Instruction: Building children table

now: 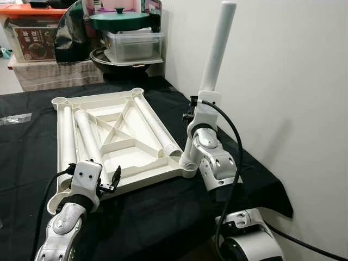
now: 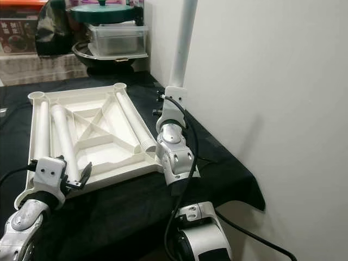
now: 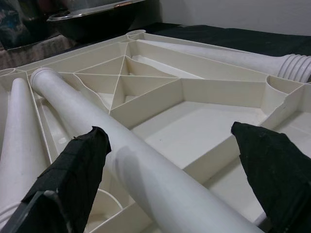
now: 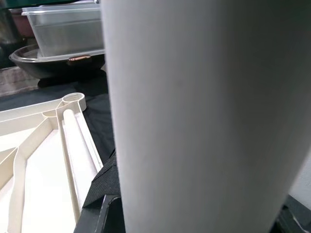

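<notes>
An upturned cream tabletop (image 1: 117, 142) lies on the black-covered table. Three white legs rest inside its ribs: two at the left (image 1: 68, 136) (image 1: 89, 136) and one along the right side (image 1: 157, 128). A further white leg (image 1: 217, 49) stands upright with its threaded base at the near right corner socket (image 1: 189, 163), and my right gripper (image 1: 198, 106) is shut on its lower part. At the near left edge, my left gripper (image 1: 109, 182) is open, its fingers (image 3: 73, 179) straddling one lying leg (image 3: 146, 179) without touching it.
At the back stand a dark pan (image 1: 117, 60), a clear lidded box (image 1: 133, 44) with a teal lid (image 1: 119, 20) and a storage crate (image 1: 32, 41). A white wall (image 1: 283, 81) runs close along the right. The table's edge (image 1: 272, 190) drops off near my right arm.
</notes>
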